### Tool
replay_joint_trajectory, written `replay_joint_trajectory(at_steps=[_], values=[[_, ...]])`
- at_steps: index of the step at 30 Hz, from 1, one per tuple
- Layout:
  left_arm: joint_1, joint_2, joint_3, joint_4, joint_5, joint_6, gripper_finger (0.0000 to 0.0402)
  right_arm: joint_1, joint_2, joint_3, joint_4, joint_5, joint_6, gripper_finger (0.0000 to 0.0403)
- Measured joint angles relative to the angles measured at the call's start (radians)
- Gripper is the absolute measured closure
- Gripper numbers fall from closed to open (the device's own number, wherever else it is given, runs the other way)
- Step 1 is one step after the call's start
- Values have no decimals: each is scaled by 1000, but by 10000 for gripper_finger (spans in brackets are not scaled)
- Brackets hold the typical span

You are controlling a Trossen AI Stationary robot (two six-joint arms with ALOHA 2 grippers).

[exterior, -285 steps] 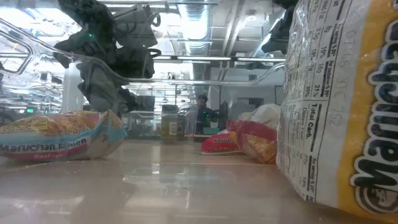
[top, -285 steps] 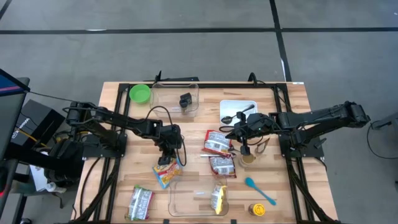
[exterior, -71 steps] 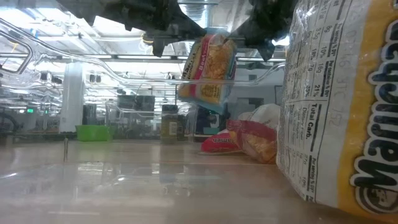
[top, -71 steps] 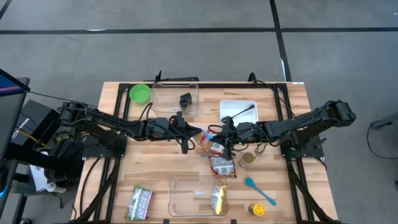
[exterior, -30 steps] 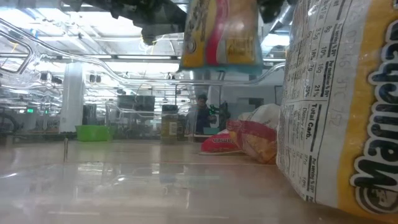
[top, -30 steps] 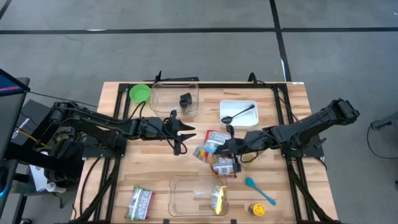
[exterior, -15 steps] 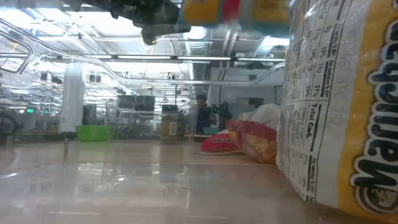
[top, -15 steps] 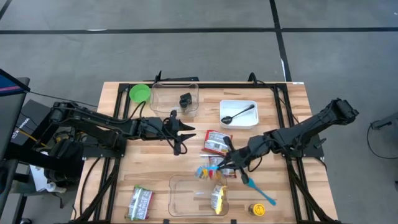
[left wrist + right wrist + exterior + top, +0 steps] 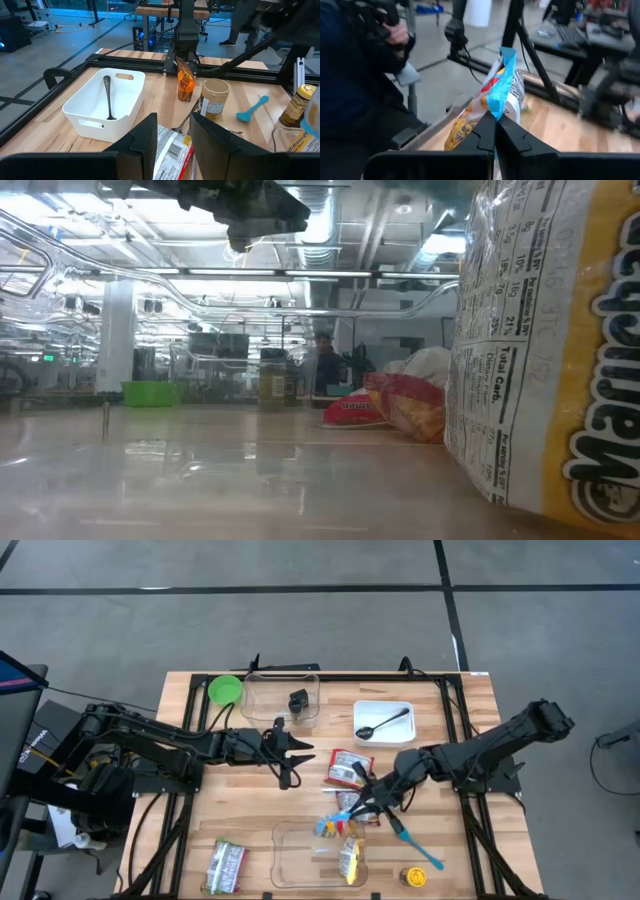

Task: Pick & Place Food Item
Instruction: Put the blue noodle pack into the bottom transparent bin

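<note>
Now the right gripper (image 9: 352, 814) is pinching the ramen packet (image 9: 332, 824) over the clear container's (image 9: 300, 856) far rim (nearer than before); the left gripper (image 9: 297, 752) is hovering part-open, empty.

Both arms are matte black, built of slim jointed links with loose black cables looping along them, the left end effector (image 9: 290, 750) and the right end effector (image 9: 352, 810) each ending in two dark, flat, angular fingers (image 9: 145, 142) with chamfered tips.

Green bowl (image 9: 225, 690) — blue spatula (image 9: 417, 846)
</note>
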Motion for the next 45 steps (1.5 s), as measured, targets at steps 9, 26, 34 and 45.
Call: replay_joint_trajectory(at_steps=[9, 26, 34, 45], values=[[0, 0, 0, 2, 0, 0, 293, -41, 18, 0, 38, -51, -14, 403], [0, 0, 0, -35, 0, -3, 293, -32, 267, 141, 27, -66, 5, 403], [0, 0, 0, -38, 0, -4, 293, -20, 343, 194, -53, -66, 16, 403], [-2, 0, 0, -47, 15, -16, 293, 4, 339, 193, -242, -69, 32, 403]])
